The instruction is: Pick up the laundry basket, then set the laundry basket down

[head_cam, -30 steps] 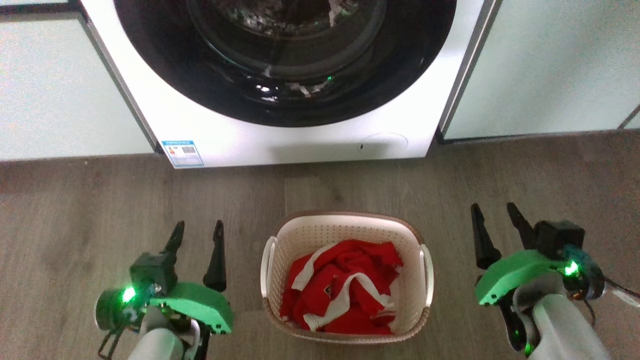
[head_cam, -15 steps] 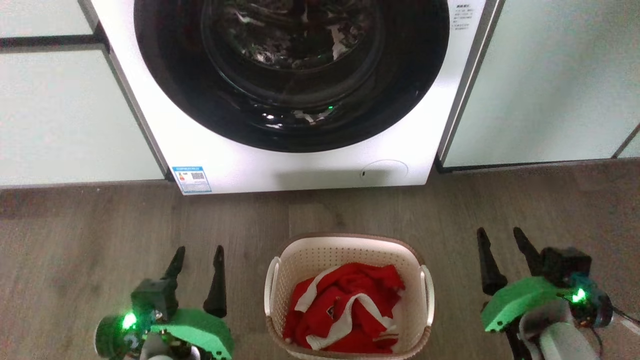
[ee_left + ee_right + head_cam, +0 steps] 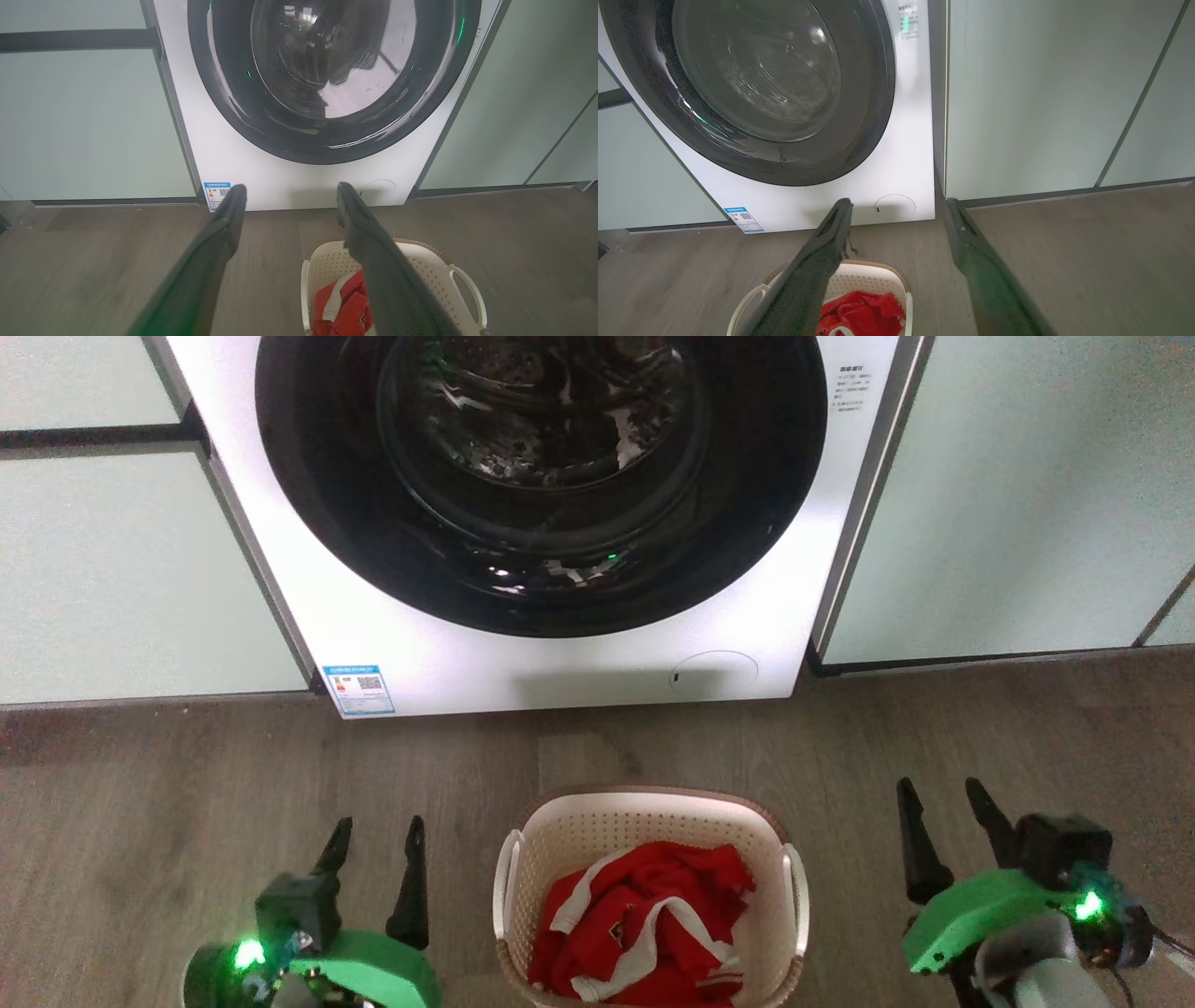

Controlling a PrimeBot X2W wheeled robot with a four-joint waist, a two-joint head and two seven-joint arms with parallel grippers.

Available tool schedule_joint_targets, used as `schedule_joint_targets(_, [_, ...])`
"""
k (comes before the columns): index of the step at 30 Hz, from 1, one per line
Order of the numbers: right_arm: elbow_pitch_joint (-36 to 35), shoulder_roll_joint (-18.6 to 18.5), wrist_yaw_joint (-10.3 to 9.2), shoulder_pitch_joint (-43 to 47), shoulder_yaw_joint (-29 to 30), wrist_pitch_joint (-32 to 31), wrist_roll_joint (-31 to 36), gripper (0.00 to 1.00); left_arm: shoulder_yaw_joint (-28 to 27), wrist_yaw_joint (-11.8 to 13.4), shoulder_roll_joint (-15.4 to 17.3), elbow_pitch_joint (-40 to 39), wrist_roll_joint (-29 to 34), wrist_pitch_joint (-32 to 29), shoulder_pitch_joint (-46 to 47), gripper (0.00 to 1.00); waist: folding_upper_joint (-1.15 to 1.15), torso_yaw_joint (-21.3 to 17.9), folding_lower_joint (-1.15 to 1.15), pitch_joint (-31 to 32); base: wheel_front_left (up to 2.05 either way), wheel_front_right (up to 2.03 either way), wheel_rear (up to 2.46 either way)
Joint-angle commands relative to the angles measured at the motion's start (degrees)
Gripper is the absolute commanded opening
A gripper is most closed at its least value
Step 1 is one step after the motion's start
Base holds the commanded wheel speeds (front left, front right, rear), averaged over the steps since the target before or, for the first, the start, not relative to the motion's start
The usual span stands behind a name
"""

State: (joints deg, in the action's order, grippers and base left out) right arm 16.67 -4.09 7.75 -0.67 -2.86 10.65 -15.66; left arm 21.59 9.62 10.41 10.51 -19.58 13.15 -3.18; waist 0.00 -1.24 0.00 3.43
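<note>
Reaching in from both sides is best: laundry basket [image 3: 644,821] at 6 o'clock, btwn L gripper [image 3: 378,831] at 7 & R gripper [image 3: 938,793] at 5, both spread wide, empty. Grab handles [image 3: 795,887] evenly.

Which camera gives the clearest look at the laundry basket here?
Head view: the laundry basket shows its rim and both handles, near edge cropped. In both wrist views a dark finger crosses it and the frame cuts it off.

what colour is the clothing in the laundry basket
Red with white trim, in the laundry basket; head view shows it best.
</note>
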Motion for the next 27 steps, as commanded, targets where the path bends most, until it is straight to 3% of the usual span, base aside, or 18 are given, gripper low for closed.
schedule_joint_targets(1, [-2.4, 0.0, -0.26, -1.4, -1.0, 0.1, 0.6, 1.0, -1.9, 0.4, 0.7, -1.8, 0.6, 0.3, 2.2, 1.0, 0.0, 0.0, 0.0, 0.0, 0.0, 0.0, 0.0])
schedule_joint_targets(27, [-6.2, -0.3, -0.26, -1.2, -2.1, -0.6, 2.3, 1.0, -2.0, 0.3, 0.6, -3.4, 1.6, 1.7, 3.6, 1.0, 0.0, 0.2, 0.0, -0.5, 0.0, 0.0, 0.0])
